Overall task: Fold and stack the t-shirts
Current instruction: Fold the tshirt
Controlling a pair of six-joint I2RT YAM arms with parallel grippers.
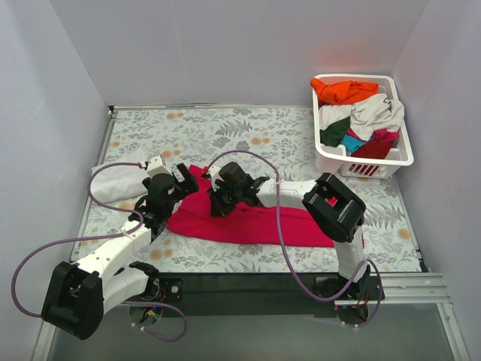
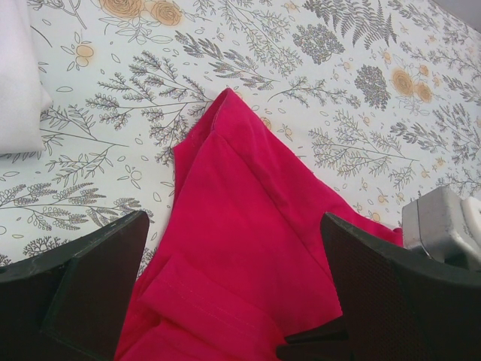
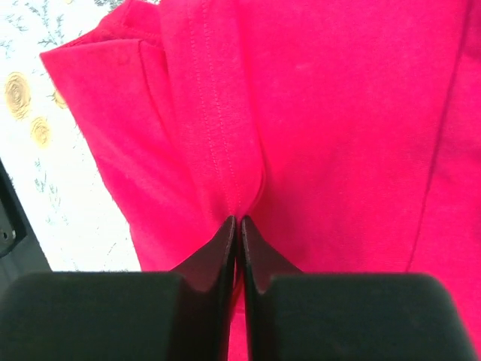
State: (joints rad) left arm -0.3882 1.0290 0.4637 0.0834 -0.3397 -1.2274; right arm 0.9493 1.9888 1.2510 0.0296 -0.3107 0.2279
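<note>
The crimson-pink t-shirt (image 1: pixel 240 222) lies mostly flat in a long strip across the middle of the table. My left gripper (image 1: pixel 167 197) is open over its left end; in the left wrist view (image 2: pixel 233 286) the cloth (image 2: pixel 248 218) lies between the wide-apart fingers (image 2: pixel 83 278). My right gripper (image 1: pixel 216 201) is shut, pinching a seamed fold of the pink shirt (image 3: pixel 225 150) between its fingertips (image 3: pixel 239 226). A white t-shirt (image 1: pixel 120 180) lies folded at the left, also seen in the left wrist view (image 2: pixel 15 83). Other shirts, orange (image 1: pixel 344 91), off-white (image 1: pixel 376 111) and green (image 1: pixel 333 134), fill the basket.
The white slotted basket (image 1: pixel 361 164) stands at the back right. The table has a floral cloth (image 1: pixel 225 131). White walls close in the back and both sides. Purple cables loop round both arms.
</note>
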